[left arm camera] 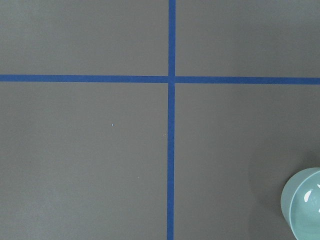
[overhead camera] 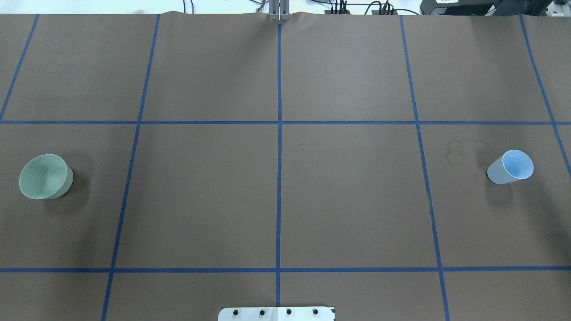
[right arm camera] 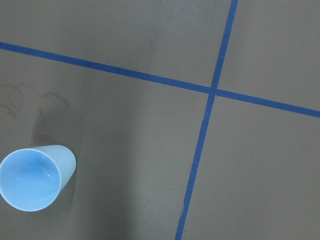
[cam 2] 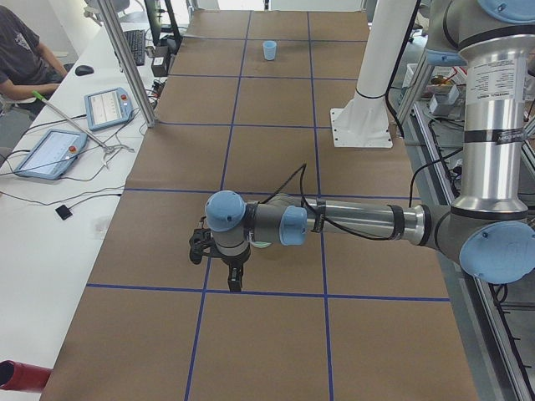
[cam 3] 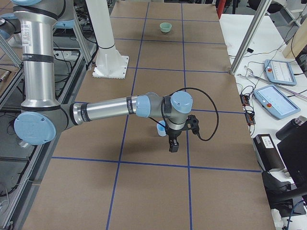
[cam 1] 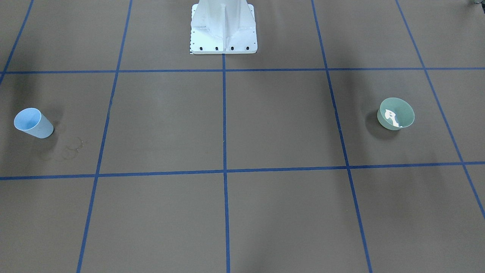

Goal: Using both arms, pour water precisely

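A pale green cup (cam 1: 396, 113) stands on the brown table; it also shows in the overhead view (overhead camera: 44, 176) and at the left wrist view's lower right corner (left arm camera: 305, 210). A white glint inside it may be water (cam 1: 394, 118). A light blue cup (cam 1: 33, 123) stands at the opposite end, also in the overhead view (overhead camera: 511, 167) and the right wrist view (right arm camera: 35, 177). My left gripper (cam 2: 236, 282) hangs well above the table beside the green cup. My right gripper (cam 3: 172, 146) hangs beside the blue cup (cam 3: 161, 128). I cannot tell whether either is open or shut.
The white pedestal base (cam 1: 223, 38) is bolted at the table's robot side. Faint dried ring stains (cam 1: 72, 146) mark the paper next to the blue cup. Blue tape lines grid the table. Tablets (cam 2: 104, 106) and a seated person (cam 2: 21, 54) are alongside the table.
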Robot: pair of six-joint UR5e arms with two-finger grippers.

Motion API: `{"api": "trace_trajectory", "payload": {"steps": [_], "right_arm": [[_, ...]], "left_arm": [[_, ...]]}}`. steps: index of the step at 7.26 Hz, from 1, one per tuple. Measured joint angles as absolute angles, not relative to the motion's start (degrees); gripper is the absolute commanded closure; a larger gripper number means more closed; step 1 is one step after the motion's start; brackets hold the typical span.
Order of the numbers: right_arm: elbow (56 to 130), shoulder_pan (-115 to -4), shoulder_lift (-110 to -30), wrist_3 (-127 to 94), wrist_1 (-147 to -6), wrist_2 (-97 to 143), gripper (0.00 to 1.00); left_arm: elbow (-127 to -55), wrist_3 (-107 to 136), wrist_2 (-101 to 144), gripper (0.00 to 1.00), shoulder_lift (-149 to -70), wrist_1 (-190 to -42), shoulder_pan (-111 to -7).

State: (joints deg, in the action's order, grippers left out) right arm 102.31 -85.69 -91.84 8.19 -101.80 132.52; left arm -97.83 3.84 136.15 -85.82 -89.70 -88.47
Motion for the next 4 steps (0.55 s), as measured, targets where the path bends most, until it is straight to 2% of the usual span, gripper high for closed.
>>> {"api": "trace_trajectory", "payload": {"steps": [2, 4], "right_arm": [[102.96, -86.38, -93.55, 8.15, -101.72, 132.83, 0.0], [104.19, -87.16, -95.37, 8.17, -101.7, 133.04, 0.0]], "left_arm": [[-102.5, 4.36, 135.44, 0.0, -83.82, -89.91, -89.42], [-102.67, 5.02, 135.47, 0.0, -83.69, -89.71, -89.42]]}}
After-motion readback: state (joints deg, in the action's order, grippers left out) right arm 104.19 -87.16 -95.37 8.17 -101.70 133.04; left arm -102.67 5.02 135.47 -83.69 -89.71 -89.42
